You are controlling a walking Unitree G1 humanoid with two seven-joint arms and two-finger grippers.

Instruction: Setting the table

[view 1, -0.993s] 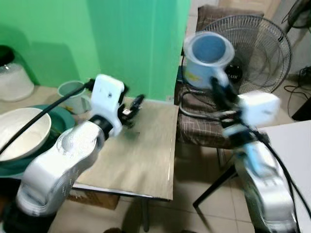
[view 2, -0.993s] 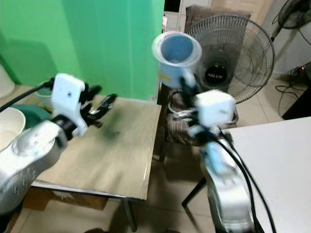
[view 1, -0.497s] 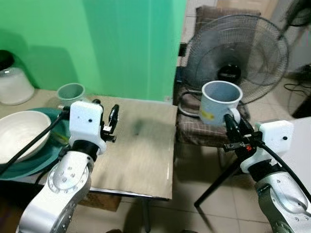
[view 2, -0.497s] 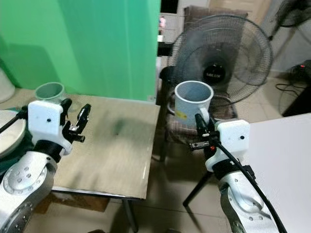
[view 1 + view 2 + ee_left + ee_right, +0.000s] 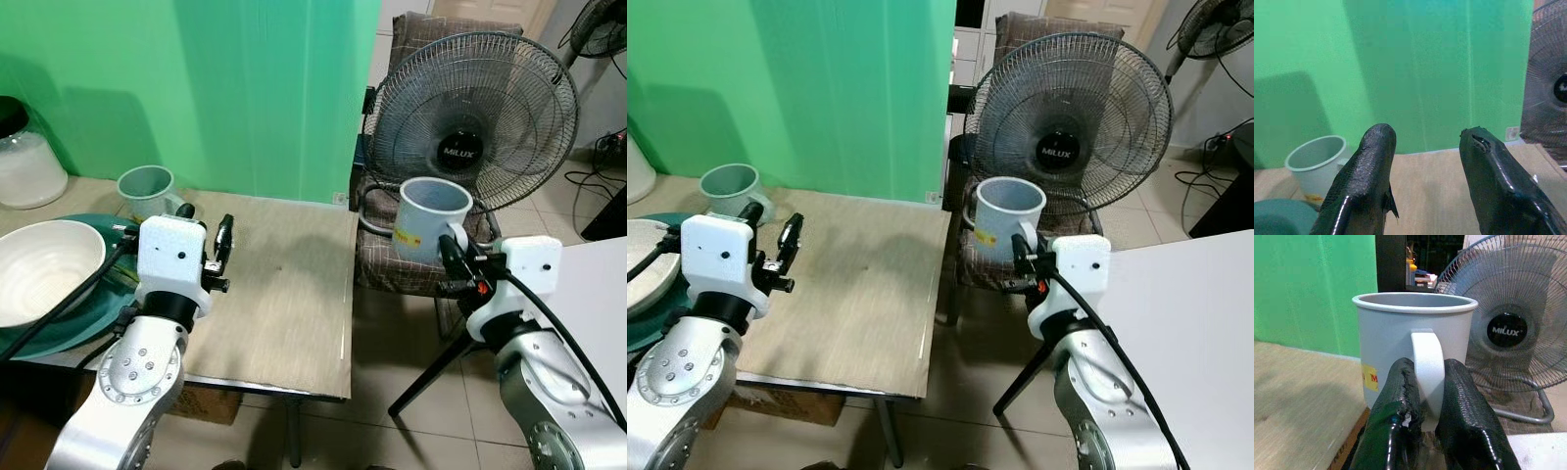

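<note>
My right gripper [image 5: 451, 253] is shut on the handle of a grey mug [image 5: 426, 220] with a yellow sticker. It holds the mug [image 5: 1400, 352] upright in the air, just past the right edge of the wooden table [image 5: 284, 294]. My left gripper [image 5: 206, 230] is open and holds nothing, with its fingers [image 5: 1371, 161] over the left part of the table. A second grey mug [image 5: 147, 191] stands at the back of the table by the green wall. A white bowl [image 5: 44, 269] rests on a teal plate [image 5: 73, 328] at the far left.
A standing fan [image 5: 480, 108] and a brown checked chair [image 5: 392, 257] are behind the held mug. A glass jar [image 5: 24, 162] stands at the back left. A white table [image 5: 600, 284] edges in at the right. Tiled floor lies between the two tables.
My right arm has come down a little and turned the mug from tipped toward me to upright. My left arm has drawn back to the left.
</note>
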